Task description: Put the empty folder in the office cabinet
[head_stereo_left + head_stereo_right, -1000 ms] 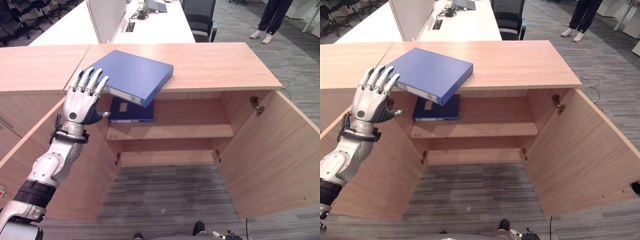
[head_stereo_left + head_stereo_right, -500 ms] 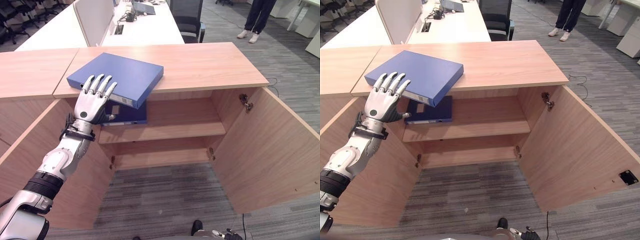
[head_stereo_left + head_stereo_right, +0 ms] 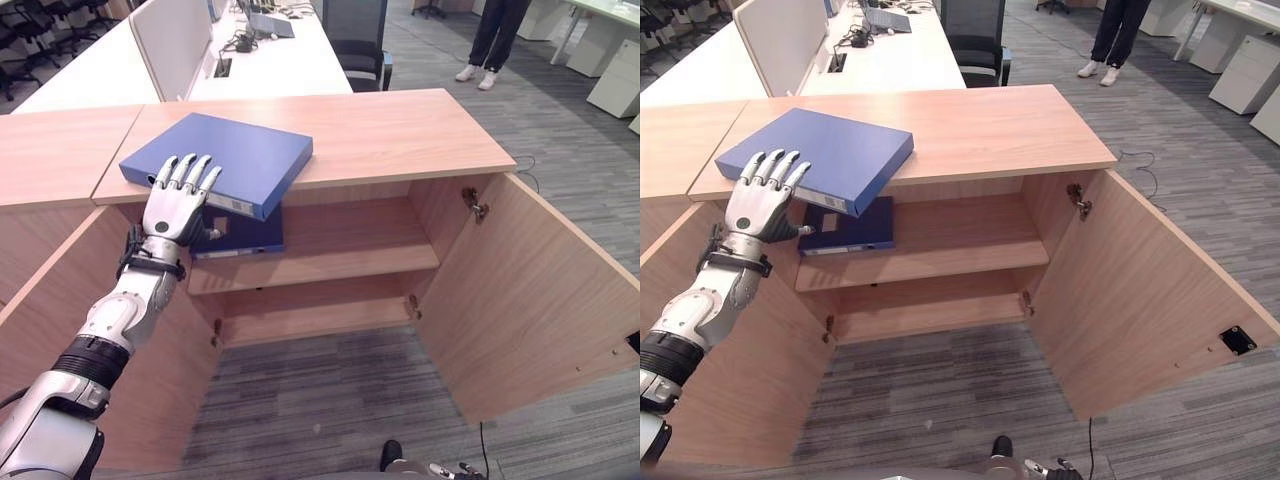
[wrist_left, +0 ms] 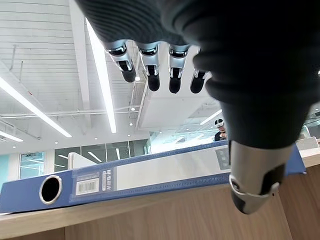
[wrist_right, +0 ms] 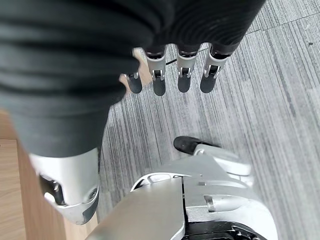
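A blue ring-binder folder (image 3: 225, 158) lies flat on top of the wooden office cabinet (image 3: 400, 125), its spine (image 4: 150, 172) jutting over the front edge at the left. My left hand (image 3: 176, 205) is raised in front of that spine, open with fingers (image 4: 150, 62) straight, fingertips at the folder's near edge. The thumb (image 4: 255, 180) stands below the spine, apart from it. A second blue folder (image 3: 240, 236) lies on the cabinet's upper shelf just beneath. My right hand (image 5: 165, 70) hangs low over the floor, fingers straight and holding nothing.
Both cabinet doors stand open: the right door (image 3: 540, 290) swings out wide, the left door (image 3: 60, 310) sits under my left arm. The shelves (image 3: 330, 255) hold free room to the right. White desks (image 3: 270, 55) and a chair stand behind. A person (image 3: 495, 35) stands at the far right.
The camera has shifted, so the whole scene sits lower and further left. My left hand stays at the folder's spine, fingers still straight; the folder has not visibly moved on the cabinet top.
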